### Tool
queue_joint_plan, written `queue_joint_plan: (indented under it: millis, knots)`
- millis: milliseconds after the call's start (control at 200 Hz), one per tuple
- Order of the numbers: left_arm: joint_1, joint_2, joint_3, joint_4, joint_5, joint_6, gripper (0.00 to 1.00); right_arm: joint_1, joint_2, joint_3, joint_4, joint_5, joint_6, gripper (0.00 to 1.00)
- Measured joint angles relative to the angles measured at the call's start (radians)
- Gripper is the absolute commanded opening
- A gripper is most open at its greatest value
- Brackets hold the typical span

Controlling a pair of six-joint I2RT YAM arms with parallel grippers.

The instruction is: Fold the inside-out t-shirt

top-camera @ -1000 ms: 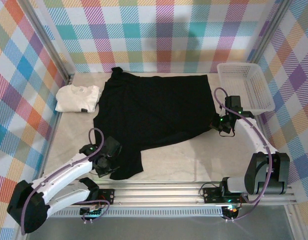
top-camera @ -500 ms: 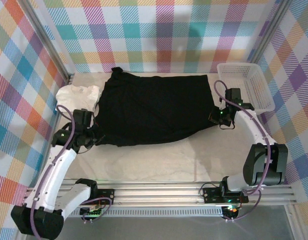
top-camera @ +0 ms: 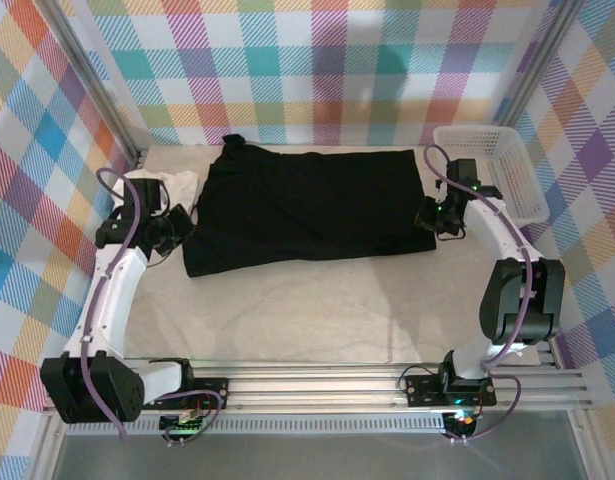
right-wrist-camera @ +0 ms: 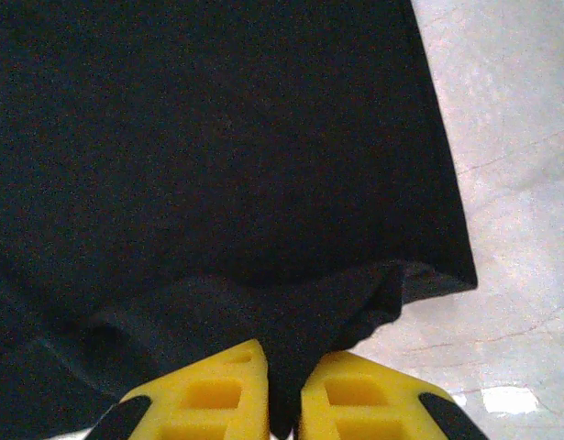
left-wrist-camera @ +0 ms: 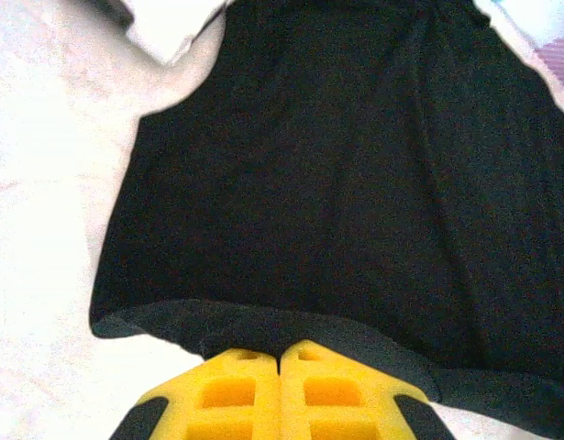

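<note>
When looked at from the near edge outward, began with pale table [top-camera: 317, 310] past the arm bases. Further in, found the left gripper [top-camera: 170, 226] at the left edge of the inside-out t-shirt [top-camera: 307, 210], yellow fingers [left-wrist-camera: 236, 394] pressed together, with a doubled black hem caught at their tips. Found the right gripper [top-camera: 434, 216] at the right edge, pinching a bunch of black cloth in the narrow gap between its fingers [right-wrist-camera: 208, 394].

Lay across the far half of the table as a wide dark band, seemingly in two layers, with the near edge fairly straight and a sleeve or collar part sticking out at the far left corner. Came very close to the white garment [top-camera: 177, 185] just beside the left gripper; could not tell if touching. Stayed apart from the white basket [top-camera: 477, 130] at the far right, near the patterned wall.

Judged the step in hand as the end of a first fold, near half laid onto far half. Next move probably called for letting go at both ends without dragging the upper layer, then lifting clear and taking one side edge for a fold across. Saw some risk of a wrinkle at the right corner, where bunched.
</note>
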Motion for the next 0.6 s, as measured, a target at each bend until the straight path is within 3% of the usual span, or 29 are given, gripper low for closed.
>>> queue_joint_plan:
  millis: [600]
  knots:
    - [0.0, 0.301, 0.136, 0.122, 0.019, 0.0, 0.0, 0.0, 0.221, 0.191, -0.003, 0.032, -0.007, 0.13]
